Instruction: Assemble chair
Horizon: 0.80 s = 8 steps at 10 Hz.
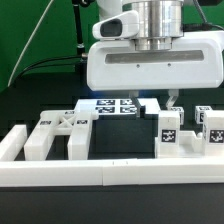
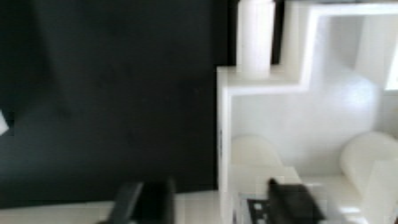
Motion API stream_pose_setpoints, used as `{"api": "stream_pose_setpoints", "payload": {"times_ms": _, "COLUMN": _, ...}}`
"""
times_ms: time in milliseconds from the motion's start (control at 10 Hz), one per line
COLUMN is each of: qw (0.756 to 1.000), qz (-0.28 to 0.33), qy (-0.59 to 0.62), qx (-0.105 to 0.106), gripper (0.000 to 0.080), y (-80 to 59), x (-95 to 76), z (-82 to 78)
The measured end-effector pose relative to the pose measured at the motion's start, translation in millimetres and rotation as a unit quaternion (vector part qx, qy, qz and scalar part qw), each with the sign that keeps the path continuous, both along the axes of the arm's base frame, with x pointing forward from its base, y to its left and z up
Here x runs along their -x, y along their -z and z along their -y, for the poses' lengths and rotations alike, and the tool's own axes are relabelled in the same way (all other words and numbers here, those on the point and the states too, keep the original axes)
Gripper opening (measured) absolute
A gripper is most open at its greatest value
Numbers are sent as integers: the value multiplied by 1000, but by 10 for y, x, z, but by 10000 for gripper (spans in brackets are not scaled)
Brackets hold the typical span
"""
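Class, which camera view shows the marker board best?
The exterior view: the marker board lies flat, its tags clear. The wrist view shows white surfaces close up; the board cannot be made out there.

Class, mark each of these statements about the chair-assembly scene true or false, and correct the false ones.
1. The marker board lies flat near the middle of the table. True.
2. The gripper has its jaws clamped on a chair piece. False: the jaws stand apart and grip nothing.
3. A small tagged block stands at the exterior view's right. True.
4. The table is white. False: it is black.
5. The large barred piece lies at the exterior view's right. False: it lies at the exterior view's left.
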State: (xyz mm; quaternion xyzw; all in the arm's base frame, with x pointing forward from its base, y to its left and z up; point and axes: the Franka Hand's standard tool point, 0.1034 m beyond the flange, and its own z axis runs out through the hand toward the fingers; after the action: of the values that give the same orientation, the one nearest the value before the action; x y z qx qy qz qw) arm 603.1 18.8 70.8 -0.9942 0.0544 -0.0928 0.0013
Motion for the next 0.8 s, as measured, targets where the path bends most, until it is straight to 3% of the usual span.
{"api": "stream_pose_setpoints", "payload": {"times_ms": 100, "qw": 1000, "qz": 27, "qy": 1, "qx": 9, "gripper": 320, "y": 15, "x": -1, "z": 28}}
{"api": "stream_pose_setpoints", "payload": {"times_ms": 200, "qw": 999, "qz": 43, "qy": -1, "qx": 18, "gripper": 520, "y": 69, "x": 9, "z": 64}}
{"api": "stream_pose_setpoints", "payload": {"times_ms": 300, "qw": 998, "qz": 60, "qy": -6, "qx": 27, "gripper": 610, "y": 132, "x": -2, "z": 99}}
{"api": "stream_pose_setpoints", "payload": {"times_ms": 800, "qw": 997, "qz": 61, "qy": -16, "qx": 37, "gripper": 649, "y": 512, "x": -28, "z": 18}}
